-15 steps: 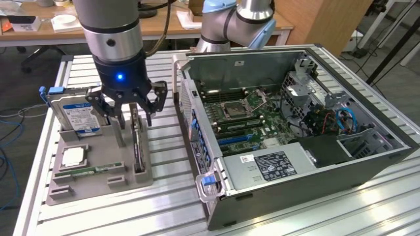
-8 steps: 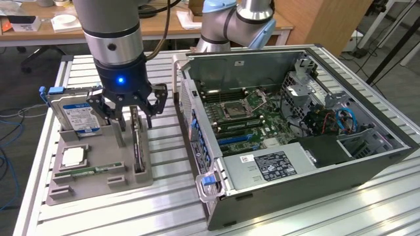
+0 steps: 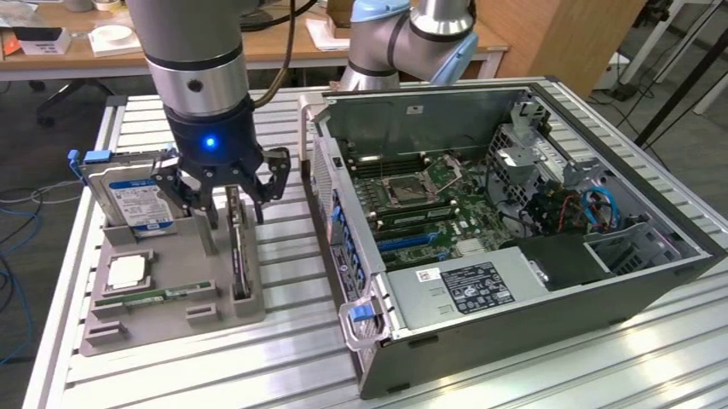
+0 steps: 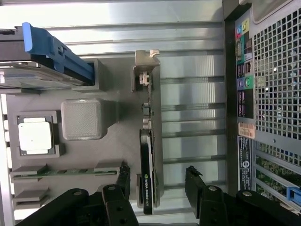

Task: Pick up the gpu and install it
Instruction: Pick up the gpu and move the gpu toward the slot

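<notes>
1. Jaws of the black multi-link gripper point(image 4: 156, 174) stand at full spread, one finger on each side of the card without touching it. They hold nothing.
2. Gpu point(image 4: 151, 141): thin flat card with a black face and a silver end bracket. It stands on its long edge in a slot on the grey moulded parts holder point(image 3: 170, 328), on the side towards the computer. The upright seating seems meant to leave both flat faces free for a pinch. A green emblem and white lettering on its top edge read "NVIDIA QUADRO".
3. Square silver processor chip point(image 3: 125, 271): lies flat in a recess on the holder's opposite side.
4. Narrow green memory stick point(image 3: 153, 298): set in a groove beside the chip, at the holder's near end.
5. Boxy hard drive point(image 3: 131, 200) with a blue carrier: stands upright at the holder's far end. Its blue-white label cannot be read.
6. Slatted aluminium table point(image 3: 285, 366): bears the holder.
7. Open black tower computer point(image 3: 637, 281): lies just beside the holder with its motherboard exposed. The black label point(image 3: 476, 288) on its power supply is not legible.
</notes>
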You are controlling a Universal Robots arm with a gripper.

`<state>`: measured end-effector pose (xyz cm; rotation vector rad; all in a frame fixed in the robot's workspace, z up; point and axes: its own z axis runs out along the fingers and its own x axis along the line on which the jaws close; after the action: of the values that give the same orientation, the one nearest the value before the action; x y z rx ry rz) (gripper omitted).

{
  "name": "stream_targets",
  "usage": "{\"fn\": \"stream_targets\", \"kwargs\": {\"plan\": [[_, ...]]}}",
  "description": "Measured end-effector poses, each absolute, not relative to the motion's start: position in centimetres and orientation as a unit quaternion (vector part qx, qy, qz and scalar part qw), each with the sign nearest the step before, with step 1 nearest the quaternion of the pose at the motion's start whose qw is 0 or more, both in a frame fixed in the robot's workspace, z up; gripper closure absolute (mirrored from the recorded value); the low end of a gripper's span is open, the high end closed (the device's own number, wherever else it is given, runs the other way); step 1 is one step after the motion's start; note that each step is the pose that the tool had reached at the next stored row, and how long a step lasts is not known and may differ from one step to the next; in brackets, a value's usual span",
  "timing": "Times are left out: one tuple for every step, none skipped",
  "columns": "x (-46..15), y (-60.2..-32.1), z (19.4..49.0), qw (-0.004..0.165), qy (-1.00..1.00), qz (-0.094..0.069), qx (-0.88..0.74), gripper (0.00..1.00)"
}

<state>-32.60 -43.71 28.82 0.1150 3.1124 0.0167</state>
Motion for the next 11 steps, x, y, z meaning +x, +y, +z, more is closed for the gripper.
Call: {"fn": "stream_targets", "kwargs": {"plan": [[-32.6,-43.7,28.7,0.014,0.999,0.005,0.037,0.41],[-32.6,-43.7,28.6,0.014,0.999,0.005,0.037,0.41],[-32.6,-43.7,28.5,0.014,0.999,0.005,0.037,0.41],[-32.6,-43.7,28.4,0.014,0.999,0.005,0.037,0.41],[-32.6,-43.7,28.3,0.014,0.999,0.005,0.037,0.41],[-32.6,-43.7,28.2,0.014,0.999,0.005,0.037,0.41],[-32.6,-43.7,28.0,0.014,0.999,0.005,0.037,0.41],[-32.6,-43.7,27.9,0.014,0.999,0.005,0.037,0.41],[-32.6,-43.7,27.7,0.014,0.999,0.004,0.037,0.41],[-32.7,-43.7,27.5,0.014,0.999,0.003,0.037,0.41],[-32.7,-43.7,27.4,0.014,0.999,0.003,0.037,0.41]]}}
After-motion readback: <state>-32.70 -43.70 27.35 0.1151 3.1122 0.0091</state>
